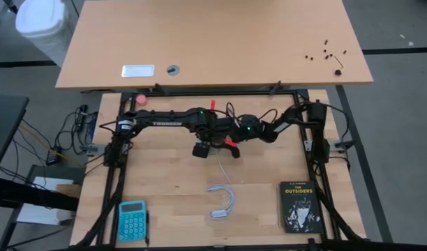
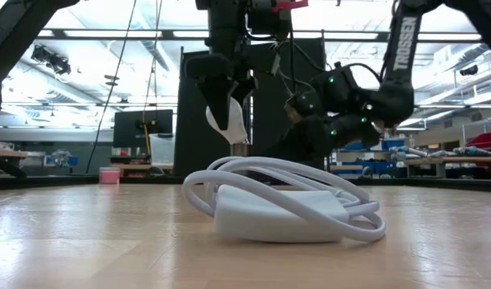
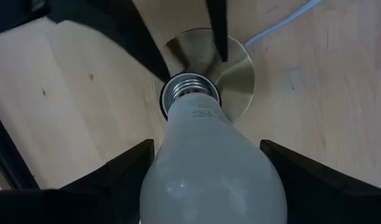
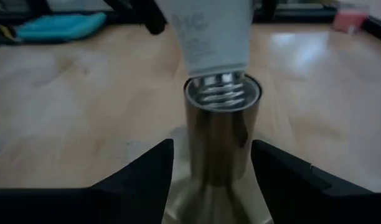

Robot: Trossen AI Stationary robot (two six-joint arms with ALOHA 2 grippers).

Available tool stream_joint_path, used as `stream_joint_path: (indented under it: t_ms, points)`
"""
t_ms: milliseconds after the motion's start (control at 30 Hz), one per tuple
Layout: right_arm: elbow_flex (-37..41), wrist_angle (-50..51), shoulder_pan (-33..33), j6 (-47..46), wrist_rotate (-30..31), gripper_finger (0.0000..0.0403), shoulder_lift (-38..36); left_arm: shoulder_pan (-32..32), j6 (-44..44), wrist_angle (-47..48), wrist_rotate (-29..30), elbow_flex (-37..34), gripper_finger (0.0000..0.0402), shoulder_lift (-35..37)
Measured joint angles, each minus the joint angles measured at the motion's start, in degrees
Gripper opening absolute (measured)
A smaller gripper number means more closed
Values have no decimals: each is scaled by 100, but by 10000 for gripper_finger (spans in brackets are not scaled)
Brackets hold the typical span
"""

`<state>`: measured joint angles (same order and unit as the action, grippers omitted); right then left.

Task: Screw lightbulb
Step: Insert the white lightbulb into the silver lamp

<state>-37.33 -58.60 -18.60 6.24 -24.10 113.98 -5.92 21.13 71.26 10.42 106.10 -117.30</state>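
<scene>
Lightbulb [image 3: 210, 168] standing base-down, threads entering socket [image 4: 223, 140] mouth, not fully seated. Left gripper [image 3: 209, 180] clamping globe between both fingers. Right gripper [image 4: 212, 171] approaching socket stem, jaws part-open just short of it. Step judged: threading underway. Next: rotating bulb while socket is holding steady.

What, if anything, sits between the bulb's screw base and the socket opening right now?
Nothing visible does. The lightbulb, held by the left gripper, has its threaded base at the mouth of the socket, which the right gripper is approaching.
</scene>
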Motion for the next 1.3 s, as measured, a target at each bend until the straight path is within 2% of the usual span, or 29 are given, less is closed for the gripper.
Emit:
stream_joint_path:
  t_ms: [200,267,600,900,1300]
  points:
    - [-294,-278,-258,99,-1142,227,336,7,377,30,-21,10,292,0]
    - [-428,-237,-275,141,-1331,227,439,16,453,11,6,15,292,0]
    - [-1019,8,-138,276,-1697,227,781,110,1159,-26,190,15,292,0]
    - [-977,130,-239,-177,-1987,227,781,234,1802,-56,533,15,292,0]
    - [-954,91,-182,-605,-1827,227,781,305,2510,-148,785,15,292,0]
